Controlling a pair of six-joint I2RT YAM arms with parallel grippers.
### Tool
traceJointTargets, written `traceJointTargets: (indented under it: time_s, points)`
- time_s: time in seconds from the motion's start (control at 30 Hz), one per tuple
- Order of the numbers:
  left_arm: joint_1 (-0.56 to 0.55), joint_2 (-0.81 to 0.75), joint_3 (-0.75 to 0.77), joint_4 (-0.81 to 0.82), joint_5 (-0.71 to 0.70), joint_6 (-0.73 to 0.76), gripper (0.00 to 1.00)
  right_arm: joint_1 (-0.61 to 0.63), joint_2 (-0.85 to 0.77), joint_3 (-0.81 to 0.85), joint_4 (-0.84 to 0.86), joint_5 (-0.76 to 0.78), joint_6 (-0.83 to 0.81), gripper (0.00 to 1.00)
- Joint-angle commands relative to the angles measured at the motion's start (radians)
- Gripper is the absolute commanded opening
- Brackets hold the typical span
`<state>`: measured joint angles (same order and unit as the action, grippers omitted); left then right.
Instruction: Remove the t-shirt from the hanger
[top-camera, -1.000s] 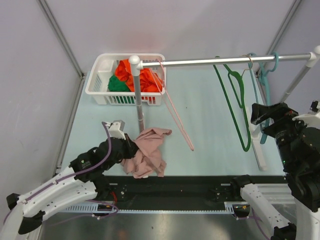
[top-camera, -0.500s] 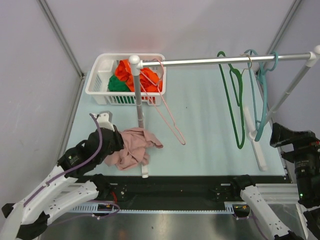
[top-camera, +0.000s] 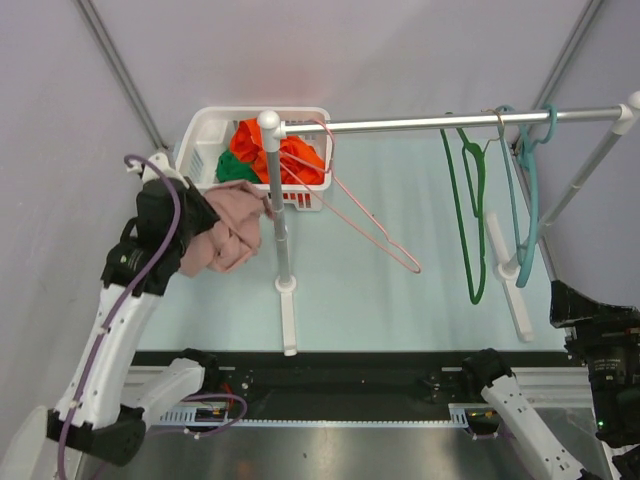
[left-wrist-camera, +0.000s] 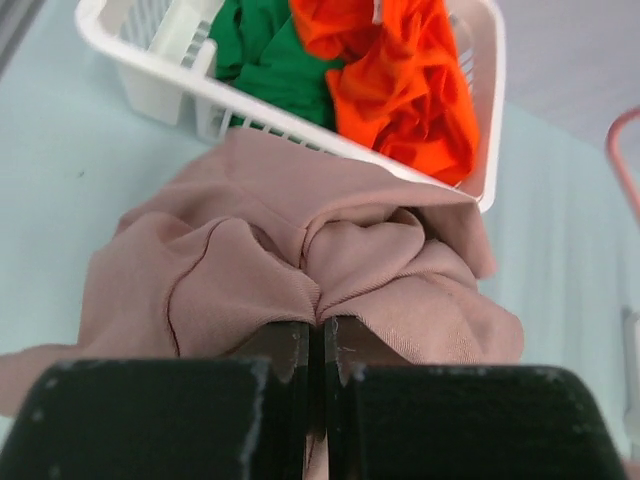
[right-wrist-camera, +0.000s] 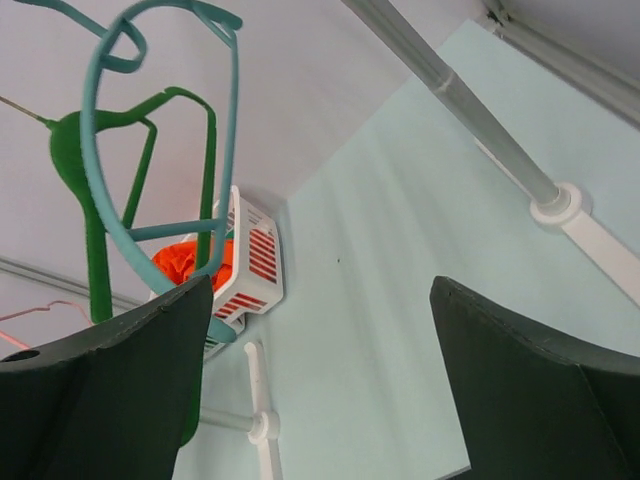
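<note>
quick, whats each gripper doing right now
Left gripper: closed on the pink t-shirt.
Right gripper: open, nothing between its fingers.

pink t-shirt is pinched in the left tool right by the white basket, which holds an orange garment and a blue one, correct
One detail is off: the second garment in the white basket is green, not blue. The left wrist view shows the green garment beside the orange garment. The rest stands: the left tool is shut on the pink t-shirt right by the basket.
</note>
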<state>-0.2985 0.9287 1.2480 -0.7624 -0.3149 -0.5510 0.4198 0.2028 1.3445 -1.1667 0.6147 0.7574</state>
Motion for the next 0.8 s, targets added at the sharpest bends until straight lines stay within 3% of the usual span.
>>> traceJointTargets:
  time_s: [0.0, 0.23, 0.5, 0.63, 0.77]
  points:
    - [0.088, 0.148, 0.161, 0.199, 0.168, -0.006, 0.0, 0.08, -0.04, -0.044, -0.079, 0.117, 0.164, 0.95]
    - [0.165, 0.398, 0.39, 0.362, 0.214, -0.035, 0.0, 0.221, -0.089, -0.143, -0.154, 0.14, 0.333, 0.92]
    - [0.208, 0.692, 0.625, 0.511, 0.279, -0.03, 0.0, 0.29, -0.074, -0.226, -0.136, 0.123, 0.387, 0.92]
    - [0.214, 0.887, 0.842, 0.451, 0.307, -0.012, 0.0, 0.329, -0.077, -0.26, -0.126, 0.123, 0.413, 0.92]
    - [0.214, 0.992, 0.82, 0.399, 0.262, 0.005, 0.0, 0.356, -0.078, -0.297, -0.105, 0.111, 0.441, 0.92]
